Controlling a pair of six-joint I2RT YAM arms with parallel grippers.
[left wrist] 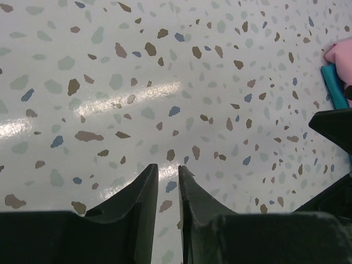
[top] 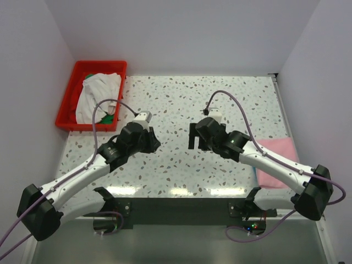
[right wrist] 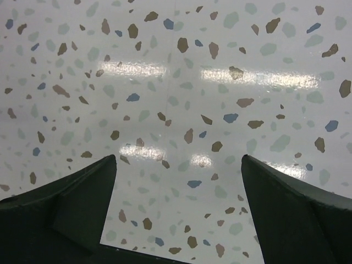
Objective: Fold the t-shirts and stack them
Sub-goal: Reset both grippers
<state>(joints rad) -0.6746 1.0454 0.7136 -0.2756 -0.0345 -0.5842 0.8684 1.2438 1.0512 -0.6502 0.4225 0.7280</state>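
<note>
An off-white t-shirt (top: 98, 96) lies crumpled in the red crate (top: 70, 93) at the back left, with a green t-shirt (top: 109, 117) showing under it. A folded light pink t-shirt (top: 278, 162) lies at the table's right edge. In the left wrist view the pink shirt (left wrist: 340, 55) rests on a teal one (left wrist: 334, 85). My left gripper (top: 155, 146) hovers over the bare table centre, jaws almost together and empty (left wrist: 168, 168). My right gripper (top: 197, 145) faces it, jaws wide apart and empty (right wrist: 179, 159), above bare tabletop.
The speckled tabletop (top: 176, 104) is walled by white panels at the back and both sides. The right arm's link crosses over the pink shirt's middle. The right gripper's black fingers (left wrist: 335, 126) show at the right of the left wrist view.
</note>
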